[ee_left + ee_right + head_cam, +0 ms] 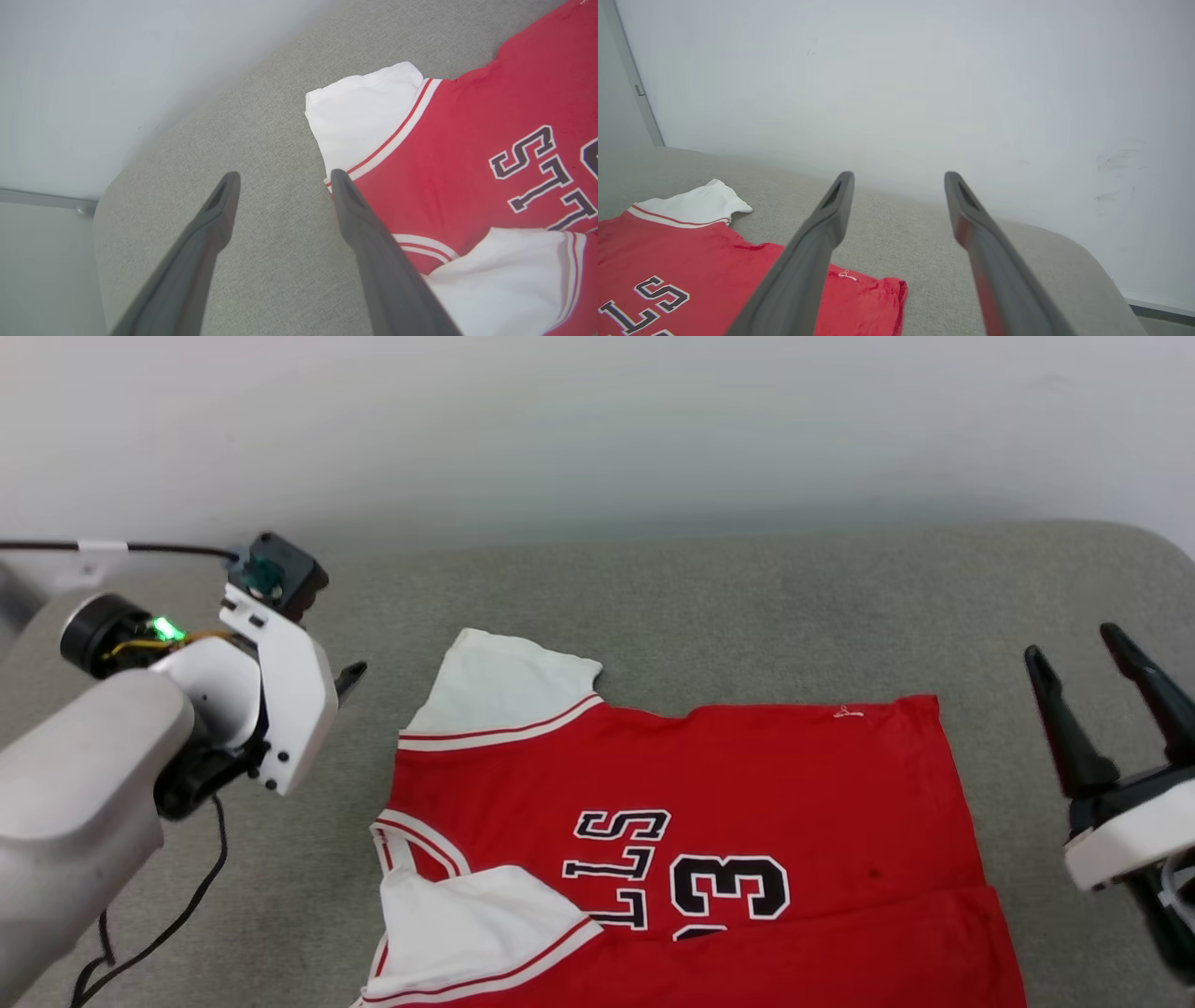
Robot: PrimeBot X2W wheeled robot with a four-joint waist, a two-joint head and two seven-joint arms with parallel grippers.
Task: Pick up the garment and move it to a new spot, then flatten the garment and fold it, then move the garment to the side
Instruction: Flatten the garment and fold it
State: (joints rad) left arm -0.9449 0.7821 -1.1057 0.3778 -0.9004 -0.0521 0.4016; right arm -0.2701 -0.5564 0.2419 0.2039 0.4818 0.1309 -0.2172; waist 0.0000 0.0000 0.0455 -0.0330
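Left forearm (pixel 75 784): pale, enters from the lower left of the head view and angles up toward the centre.
Left wrist (pixel 280 695): white housing at the left-centre, with a green light lit beside it and a dark block on top.
Left tool (pixel 285 179): two dark fingers spread wide with nothing between them; in the head view one fingertip (pixel 351 678) peeks past the wrist.
Right tool (pixel 1075 649): at the right edge, fingers pointing up, spread in a V, empty.
Right wrist (pixel 1125 831): white housing at the lower right, cut by the frame edge.

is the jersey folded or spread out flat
Partly folded: the jersey has its near edge turned over part of the number; the far sleeve lies spread.
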